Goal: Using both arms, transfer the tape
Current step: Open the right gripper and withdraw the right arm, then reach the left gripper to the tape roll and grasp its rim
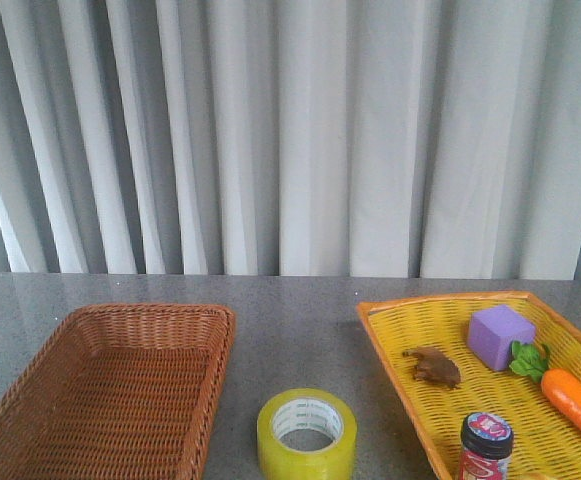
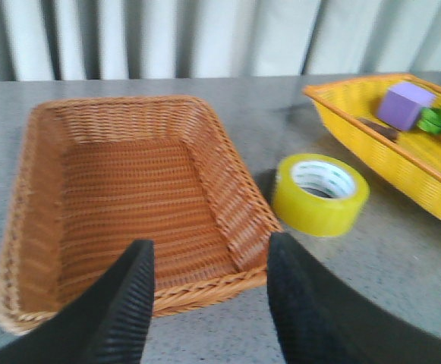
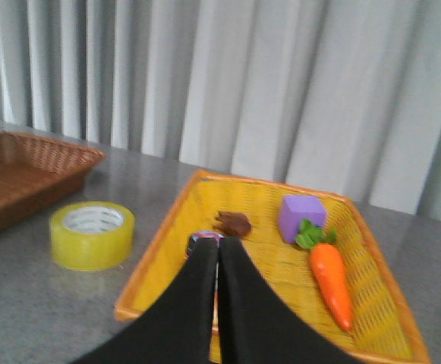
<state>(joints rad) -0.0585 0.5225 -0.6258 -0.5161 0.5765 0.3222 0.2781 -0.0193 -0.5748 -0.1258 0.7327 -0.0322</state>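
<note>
Tape (image 1: 307, 433) sits on table btwn baskets (nobody holds it). Left gripper (image 2: 209, 292) open, right gripper (image 3: 218, 292) closed, empty. Pick-up & hand-over not started.

The tape (image 1: 307, 435) is a chunky roll of see-through yellow packing tape with a white core, lying flat on the grey tabletop with its hole facing up, down at about 6 o'clock in the front view. It sits on its own in the gap between the brown wicker basket (image 1: 110, 390) at its 9 o'clock and the yellow tray (image 1: 410, 385) at its 3 o'clock, touching neither.
</note>
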